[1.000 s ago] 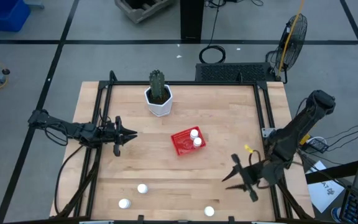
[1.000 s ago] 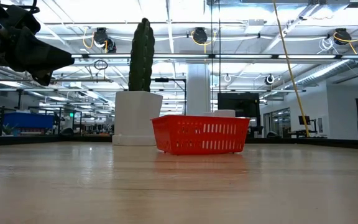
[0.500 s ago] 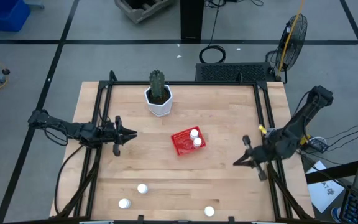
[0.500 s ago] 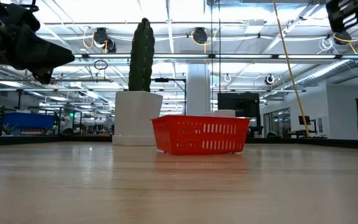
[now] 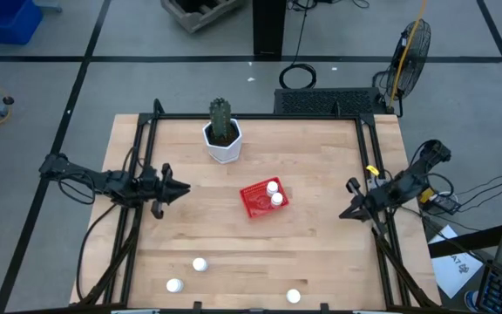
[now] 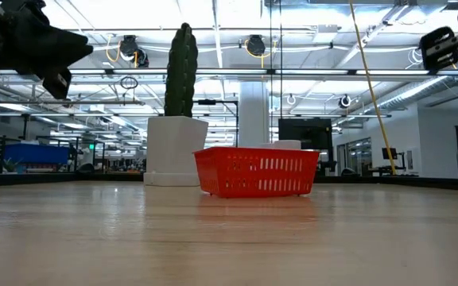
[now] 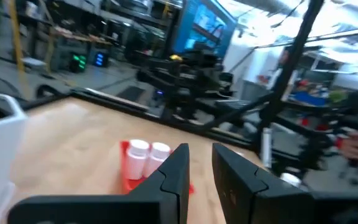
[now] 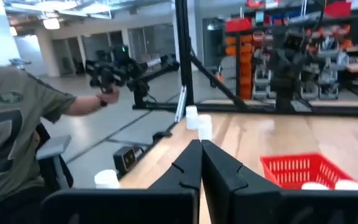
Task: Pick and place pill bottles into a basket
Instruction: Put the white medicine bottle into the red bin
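Note:
The red basket [image 5: 258, 200] stands mid-table with two white pill bottles [image 5: 274, 193] upright inside; it also shows in the low view [image 6: 257, 171] and the left wrist view [image 7: 128, 169]. Three more pill bottles stand on the table near its near edge [image 5: 200, 264], [image 5: 174, 285], [image 5: 294, 296]. My left gripper [image 5: 185, 187] hovers left of the basket, its fingers [image 7: 180, 163] a narrow gap apart, empty. My right gripper [image 5: 342, 215] is shut and empty near the table's right edge, pointing toward the basket [image 8: 298, 169].
A white faceted pot with a green cactus [image 5: 223, 139] stands behind the basket toward the far edge. Black frame rails [image 5: 375, 174] run along the table's left and right sides. A person [image 8: 11, 130] shows beyond the table in the right wrist view.
My right gripper, now shut, has gone from the near right part of the table toward the far edge and the right edge, rising into the top of the low view. My left gripper has risen a little. The bottles and basket have stayed put.

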